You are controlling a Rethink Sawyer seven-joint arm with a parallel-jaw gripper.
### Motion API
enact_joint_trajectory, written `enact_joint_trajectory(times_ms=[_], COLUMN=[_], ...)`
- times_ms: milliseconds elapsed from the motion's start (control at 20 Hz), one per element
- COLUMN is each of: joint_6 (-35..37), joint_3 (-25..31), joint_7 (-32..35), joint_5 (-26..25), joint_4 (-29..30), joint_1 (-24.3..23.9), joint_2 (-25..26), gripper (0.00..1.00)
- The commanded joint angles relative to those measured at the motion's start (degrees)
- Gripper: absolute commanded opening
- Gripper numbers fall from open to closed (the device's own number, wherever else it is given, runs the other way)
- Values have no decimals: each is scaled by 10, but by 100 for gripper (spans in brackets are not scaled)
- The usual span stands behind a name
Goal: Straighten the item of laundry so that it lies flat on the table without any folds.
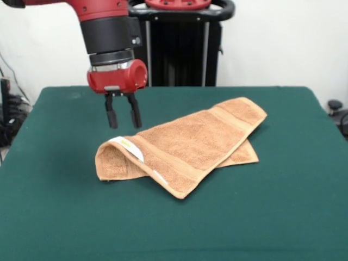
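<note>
Towel (187, 144) lies mid-desk (54, 217), folded over on itself: upper layer doubled across a lower one, whose corner pokes out at picture right. Rolled fold at picture-left end, white label (129, 147) showing there. Long axis runs diagonally, from near-left up to far-right in the front view.

Gripper (123, 116) hangs above the desk, fingers spread, holding nothing, clear of the cloth. It sits just above and behind the rolled left end, so the towel stretches away from it toward picture right. Nearest grab, by my reading: the labelled fold directly below.
</note>
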Motion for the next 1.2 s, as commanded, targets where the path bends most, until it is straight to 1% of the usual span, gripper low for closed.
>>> enact_joint_trajectory(times_ms=[50,100,150,250,300,350,450,550,700,900,1000,1200], joint_6=[55,56,64,54,70,55,52,32,3,-35,-41,-54], joint_3=[52,52,55,48,46,29,8,-26,-74,-141,-164,-203], joint_7=[-83,-62,-49,-10,-1,21,42,70,93,131,134,122], joint_5=[54,72,97,130,155,158,175,167,152,148,155,162], joint_4=[31,48,65,88,96,100,101,90,61,35,19,-29], joint_1=[16,19,20,34,40,56,82,118,165,234,263,303], joint_2=[-87,-122,-149,-198,-211,-225,-232,-228,-191,-161,-143,-85], gripper=[100,100,100,100,100,100,100,100,100,100,100,100])
